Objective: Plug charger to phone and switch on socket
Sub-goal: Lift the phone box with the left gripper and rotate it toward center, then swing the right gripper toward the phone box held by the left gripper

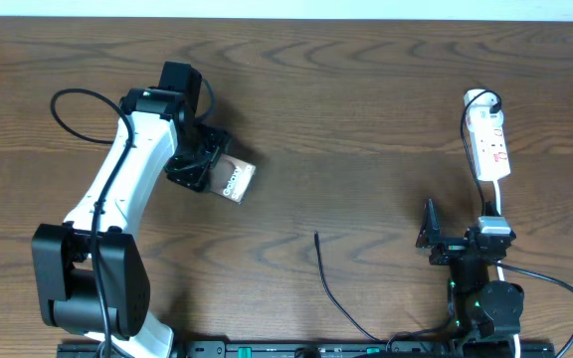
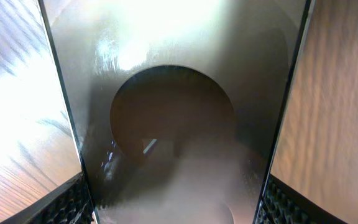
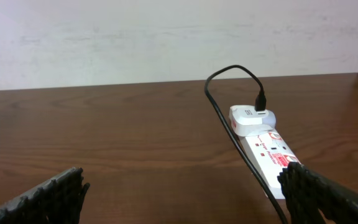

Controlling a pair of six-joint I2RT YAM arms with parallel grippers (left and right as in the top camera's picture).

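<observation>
dark wood-grain table (image 1: 366, 119), bearing a white socket (image 1: 490, 149) at the far right with a white adapter (image 3: 252, 118) plugged in; thin black charger (image 1: 327, 280) lying loose mid-table, tip touching nothing.

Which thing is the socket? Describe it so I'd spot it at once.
Start at the wooden table's right side, beyond the right arm. There lies the socket, an elongated strip. Unlike the thin black cable beside it, it is white, with red marks on its face and an adapter at its far end.
</observation>
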